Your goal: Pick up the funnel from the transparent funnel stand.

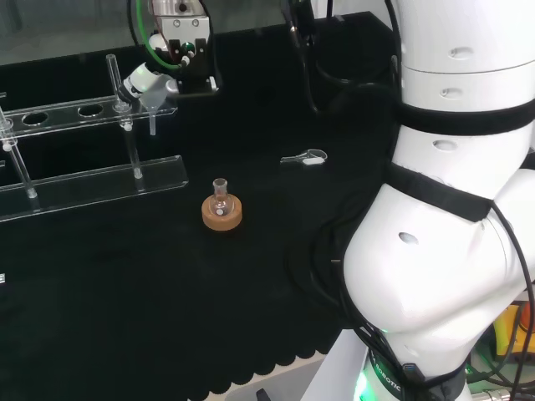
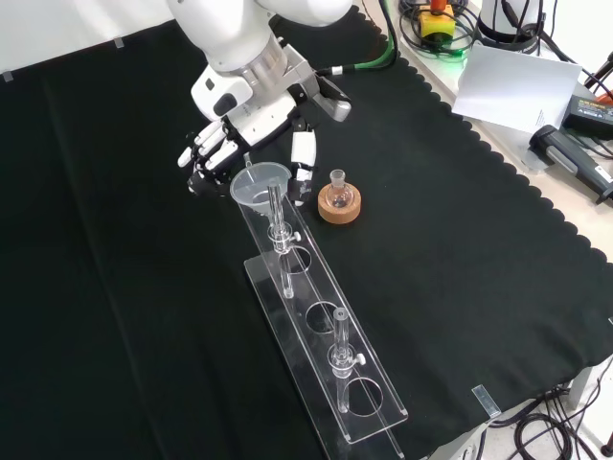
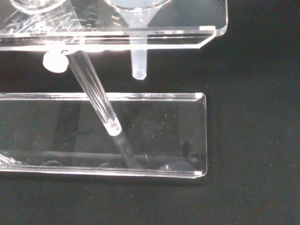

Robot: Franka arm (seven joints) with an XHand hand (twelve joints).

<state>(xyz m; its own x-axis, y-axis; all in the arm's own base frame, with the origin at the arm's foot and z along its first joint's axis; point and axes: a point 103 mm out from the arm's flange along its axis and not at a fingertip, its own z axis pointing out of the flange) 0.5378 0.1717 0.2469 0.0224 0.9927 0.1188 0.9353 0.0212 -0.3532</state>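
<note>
flanking the funnel [image 2: 261, 184] in its clear stand [image 2: 326, 331], the robot hand [image 2: 235, 144] spreads its fingers apart, a small flask on a cork ring [image 2: 339, 207] just beside.

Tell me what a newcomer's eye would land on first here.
First the hand, at the far end of the clear stand in the front view, its fingers spread around the funnel seated in the end hole. Next the small flask on its cork ring, just right of the funnel on the black cloth.
</note>
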